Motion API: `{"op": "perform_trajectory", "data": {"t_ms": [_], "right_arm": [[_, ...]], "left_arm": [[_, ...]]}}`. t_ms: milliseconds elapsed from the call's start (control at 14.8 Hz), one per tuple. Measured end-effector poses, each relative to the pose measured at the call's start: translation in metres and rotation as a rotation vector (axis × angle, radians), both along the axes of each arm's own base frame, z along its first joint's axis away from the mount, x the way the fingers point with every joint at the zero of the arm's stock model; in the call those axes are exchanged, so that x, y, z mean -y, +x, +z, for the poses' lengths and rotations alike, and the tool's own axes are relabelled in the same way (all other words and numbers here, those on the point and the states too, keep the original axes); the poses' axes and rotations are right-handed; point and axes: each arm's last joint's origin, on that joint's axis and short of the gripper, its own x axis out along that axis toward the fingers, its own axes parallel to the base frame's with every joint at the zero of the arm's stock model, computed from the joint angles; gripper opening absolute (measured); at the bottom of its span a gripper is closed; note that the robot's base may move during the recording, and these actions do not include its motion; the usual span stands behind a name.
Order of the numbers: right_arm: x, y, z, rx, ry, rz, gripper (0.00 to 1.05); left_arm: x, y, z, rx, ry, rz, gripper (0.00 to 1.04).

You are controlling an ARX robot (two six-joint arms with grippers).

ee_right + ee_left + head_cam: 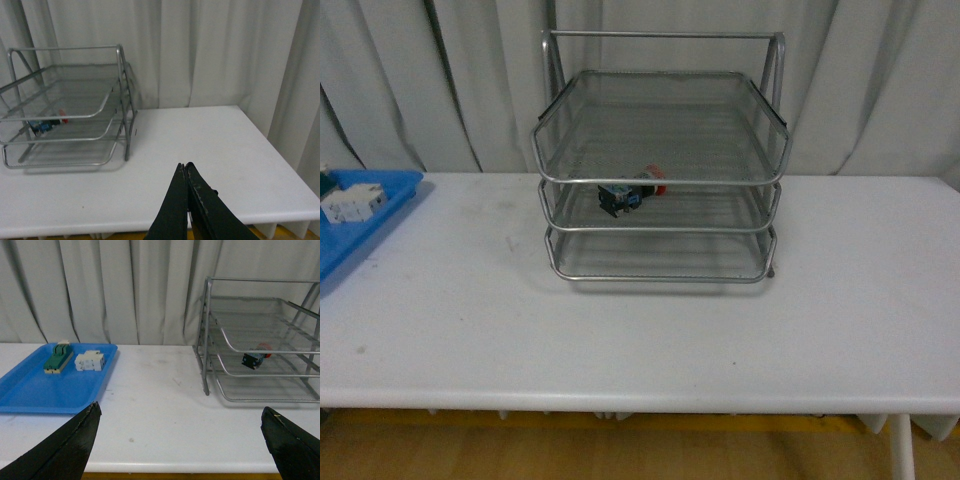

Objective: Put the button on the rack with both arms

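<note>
Right gripper [186, 167] far from button [46, 124]

From where I stand, no lettering, label, brand or number is legible anywhere; any markings on the button [631, 192] are too small and blurred to read.

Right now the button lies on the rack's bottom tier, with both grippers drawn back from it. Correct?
Not quite. The button lies on the middle tier of the rack, as the front view shows. Both the left gripper and right gripper are indeed clear of it.
</note>
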Motion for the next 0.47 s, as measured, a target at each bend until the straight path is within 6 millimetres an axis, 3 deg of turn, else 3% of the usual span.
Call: {"op": "perform_trajectory", "data": {"t_ms": [202,269,471], "right_arm": [[0.0000,0.0002,-0.0025,-0.022,0.000,-0.001,0.02],[0.0000,0.0002,-0.0024,-0.022,-0.002,-0.001,0.10],[0.0000,0.0002,-0.0024,-0.022,-0.002,-0.001,0.50]], "left_arm": [[0.0000,0.0000,0.0000,0.000,0.000,0.000,0.98],[0.0000,0.0000,0.0000,0.000,0.000,0.000,0.98],[0.0000,0.0000,0.0000,0.000,0.000,0.000,0.98]]}}
